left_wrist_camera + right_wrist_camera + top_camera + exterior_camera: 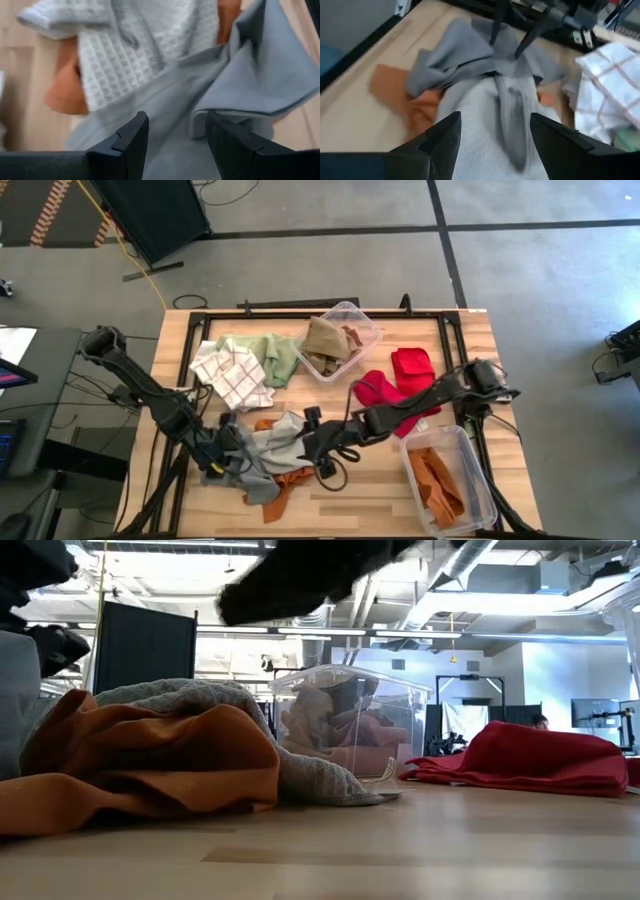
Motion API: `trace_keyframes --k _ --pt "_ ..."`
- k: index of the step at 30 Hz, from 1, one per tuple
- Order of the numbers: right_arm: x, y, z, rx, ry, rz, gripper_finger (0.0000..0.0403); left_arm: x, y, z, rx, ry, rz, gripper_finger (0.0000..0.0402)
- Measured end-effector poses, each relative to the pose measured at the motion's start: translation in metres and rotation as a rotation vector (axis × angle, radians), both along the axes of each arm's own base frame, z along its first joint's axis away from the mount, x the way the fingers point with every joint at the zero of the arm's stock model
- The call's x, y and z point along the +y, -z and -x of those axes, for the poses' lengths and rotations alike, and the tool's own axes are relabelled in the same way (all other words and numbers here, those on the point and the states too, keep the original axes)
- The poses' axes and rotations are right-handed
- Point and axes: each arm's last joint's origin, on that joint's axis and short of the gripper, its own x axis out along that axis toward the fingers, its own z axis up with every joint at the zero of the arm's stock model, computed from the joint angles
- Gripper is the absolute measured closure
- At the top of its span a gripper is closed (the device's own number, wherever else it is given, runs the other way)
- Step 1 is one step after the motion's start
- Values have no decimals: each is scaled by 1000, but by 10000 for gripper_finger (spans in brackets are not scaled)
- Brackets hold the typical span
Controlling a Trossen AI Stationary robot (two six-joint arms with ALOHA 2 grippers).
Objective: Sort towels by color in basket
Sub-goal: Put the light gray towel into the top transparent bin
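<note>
A pile of towels lies at the table's near middle: a smooth grey towel (262,465), a grey waffle towel (485,110) and a rust orange towel (285,482) under them. My left gripper (222,448) is open and points down, its fingers on either side of a raised fold of the smooth grey towel (260,75). It also shows in the right wrist view (507,45). My right gripper (315,442) is open and empty, just above the pile's right side, over the waffle towel. In the low view the orange towel (150,760) lies in front with grey cloth (320,780) behind it. My left gripper comes at the smooth grey towel from above, with a fold of it (175,115) between the open fingers (132,142). I cannot tell whether the fingers touch the cloth. The towel lies slack on the pile.
A white-checked towel (235,372) and a pale green one (282,355) lie at the far left. A clear basket (368,320) at the far middle holds a tan towel. Red towels (400,378) lie right of it. A second clear basket (482,472) at the near right holds orange towels.
</note>
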Motion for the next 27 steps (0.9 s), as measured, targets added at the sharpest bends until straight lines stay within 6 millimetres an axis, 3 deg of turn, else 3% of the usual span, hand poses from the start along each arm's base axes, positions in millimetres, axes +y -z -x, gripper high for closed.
trace_keyframes --k 10,14,18,27 --pt "-30 17 -18 -15 13 -42 134 -1 15 3 0 43 71 217" --pt "-38 34 -26 6 -10 -111 134 -2 15 2 -16 56 71 217" --pt "-36 58 -34 59 -25 -116 134 -3 13 1 -34 64 79 217" --pt "-28 72 -53 87 -58 -128 143 -3 13 1 -36 62 85 217"
